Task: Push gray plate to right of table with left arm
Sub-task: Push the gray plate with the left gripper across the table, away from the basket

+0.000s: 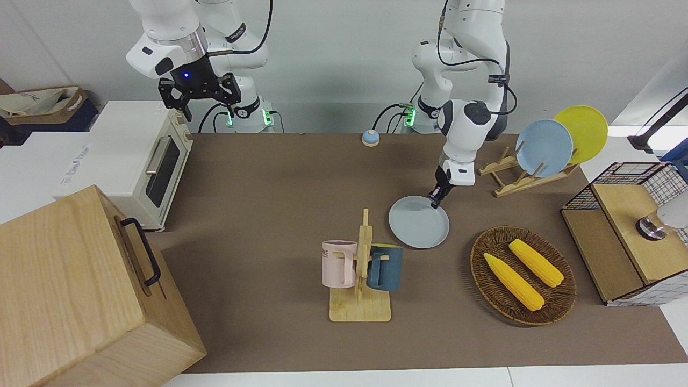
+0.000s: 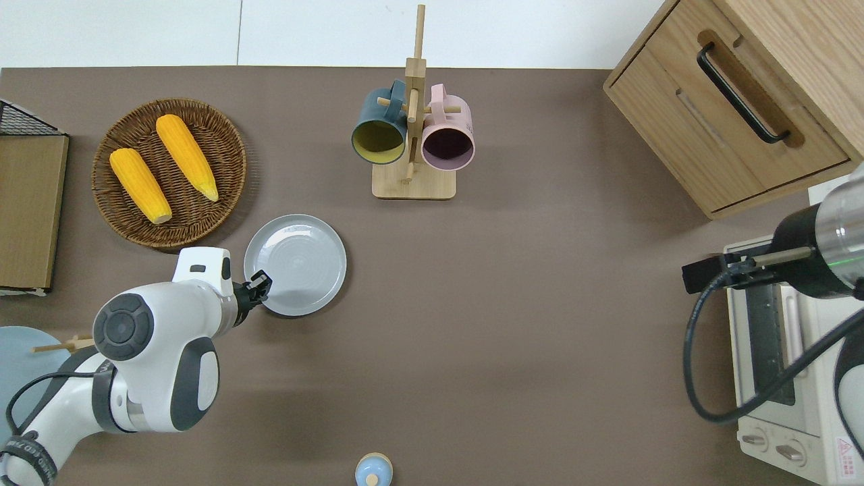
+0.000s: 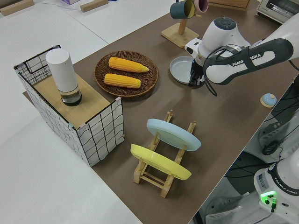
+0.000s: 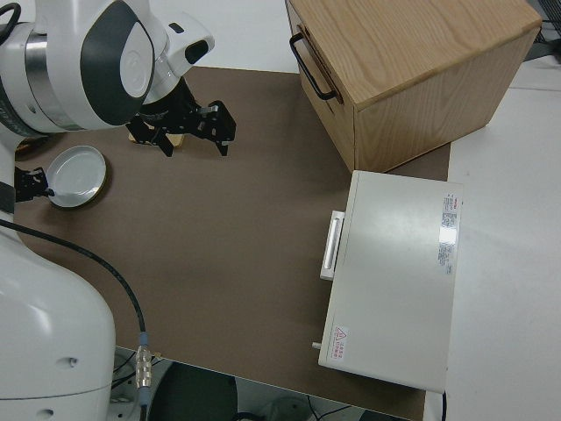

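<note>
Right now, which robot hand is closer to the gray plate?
Left. The left gripper is down at the gray plate's rim, on the side toward the left arm's end. The right arm is parked.

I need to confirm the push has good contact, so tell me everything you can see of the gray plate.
The gray plate is round, shallow and pale gray-blue, glossy, with a low raised rim and faint rings inside. It is empty and lies flat on the table, beside the wicker basket and nearer to the robots than the mug rack. The left gripper is at the rim nearest the left arm's end of the table, apparently touching it.
</note>
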`<state>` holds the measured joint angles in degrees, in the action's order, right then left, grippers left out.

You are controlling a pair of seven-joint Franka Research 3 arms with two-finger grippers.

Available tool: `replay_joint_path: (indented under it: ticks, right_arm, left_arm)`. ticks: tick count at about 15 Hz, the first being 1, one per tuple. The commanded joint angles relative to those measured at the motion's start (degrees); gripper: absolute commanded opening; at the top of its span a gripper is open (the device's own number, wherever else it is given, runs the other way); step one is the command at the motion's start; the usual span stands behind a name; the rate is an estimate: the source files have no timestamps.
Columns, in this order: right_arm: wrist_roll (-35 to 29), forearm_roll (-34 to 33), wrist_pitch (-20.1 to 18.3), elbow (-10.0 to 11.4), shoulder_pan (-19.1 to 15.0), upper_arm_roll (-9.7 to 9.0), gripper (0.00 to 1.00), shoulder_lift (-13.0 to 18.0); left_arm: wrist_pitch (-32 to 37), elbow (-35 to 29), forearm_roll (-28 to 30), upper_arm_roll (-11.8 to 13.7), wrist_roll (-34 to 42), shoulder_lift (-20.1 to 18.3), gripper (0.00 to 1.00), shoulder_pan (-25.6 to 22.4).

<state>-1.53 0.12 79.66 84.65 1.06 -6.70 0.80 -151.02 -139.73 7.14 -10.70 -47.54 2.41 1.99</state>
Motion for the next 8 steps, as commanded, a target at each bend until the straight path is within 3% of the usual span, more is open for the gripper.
replay_joint_path:
  ticks: [1, 8]
  right_arm:
    - [-0.1, 0.6, -0.8, -0.5, -1.2, -0.77, 0.983, 0.2]
    - [-0.1, 0.6, -0.8, -0.5, -1.2, -0.77, 0.983, 0.2]
  left_arm:
    - [-0.5, -0.1, 0.4, 0.4, -3.3, 1.7, 0.0, 3.3]
    - [-0.4, 0.7, 0.2, 0.4, -11.0, 1.9, 0.0, 9.2]
